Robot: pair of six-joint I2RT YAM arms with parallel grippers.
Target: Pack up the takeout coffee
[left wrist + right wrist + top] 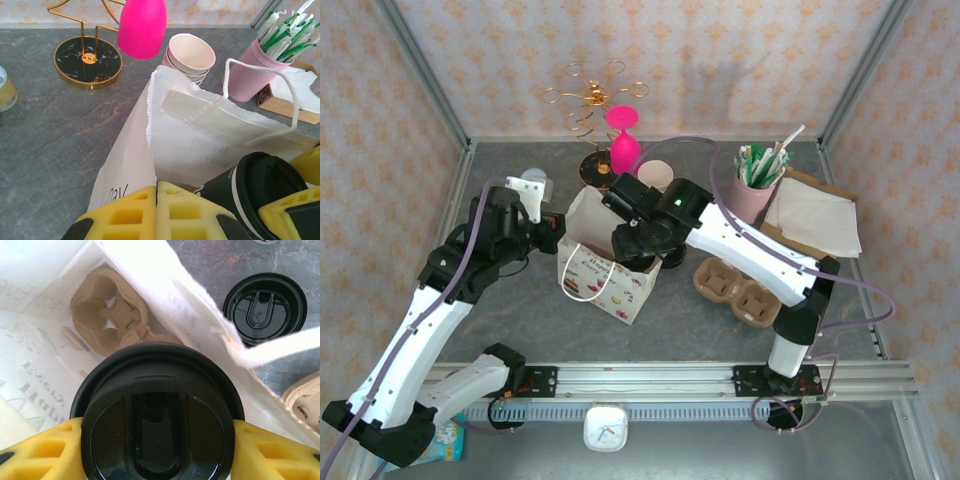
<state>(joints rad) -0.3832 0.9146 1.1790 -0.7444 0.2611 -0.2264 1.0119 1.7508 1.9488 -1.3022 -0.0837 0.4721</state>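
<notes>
At the left of the table [525, 312], left gripper [156, 194] clenched on the white paper bag [210, 135] rim. Centre: right gripper [158, 442] grasps the black-lidded coffee cup [260, 182] in the bag's mouth, above a pulp carrier [107, 315] on the bag floor. Right: second carrier [738, 290] on the table.

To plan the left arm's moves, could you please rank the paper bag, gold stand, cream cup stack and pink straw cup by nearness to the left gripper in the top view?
1. paper bag, pinched in the left gripper.
2. gold stand, just behind.
3. cream cup stack, farther right.
4. pink straw cup, far right.
</notes>
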